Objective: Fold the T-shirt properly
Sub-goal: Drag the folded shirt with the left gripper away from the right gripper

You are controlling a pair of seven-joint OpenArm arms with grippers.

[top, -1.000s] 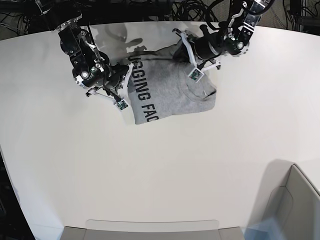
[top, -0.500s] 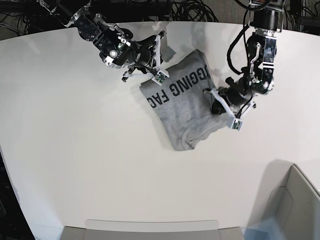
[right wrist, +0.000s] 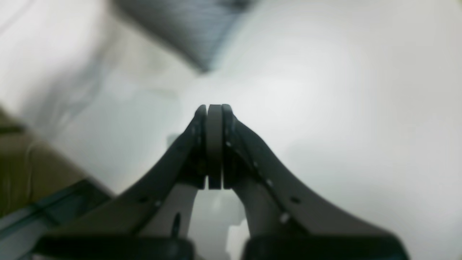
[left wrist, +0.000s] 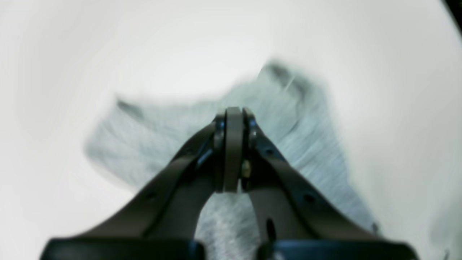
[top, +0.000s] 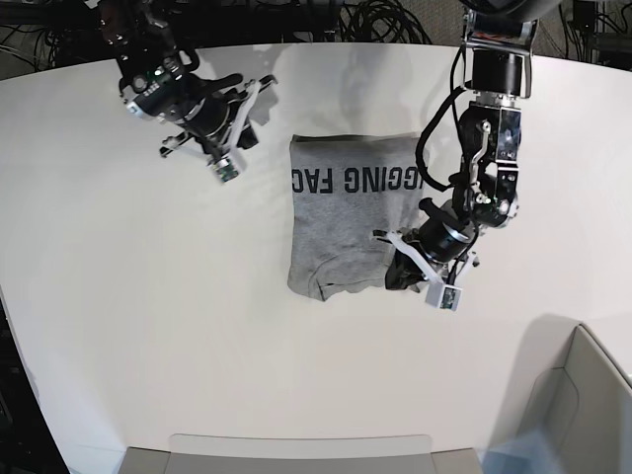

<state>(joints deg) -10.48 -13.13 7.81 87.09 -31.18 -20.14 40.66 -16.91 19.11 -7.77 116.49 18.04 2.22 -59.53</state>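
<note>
Base view was evenly and brightly lit and sharp; soft shadows lay on the white table (top: 197, 326). Both wrist views were motion-blurred, with the T-shirt (left wrist: 306, 144) smeared and the corners dim and curved.

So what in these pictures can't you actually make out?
- T-shirt lettering: in the base view the fold hides its last letters, so the full words can't be read.
- Left gripper: in the left wrist view motion blur smears the cloth; it pinches none.
- Right gripper: the right wrist view is blurred, and the shirt is only a dark corner cut off at the top edge.
- The shirt's underside: hidden against the table.
</note>
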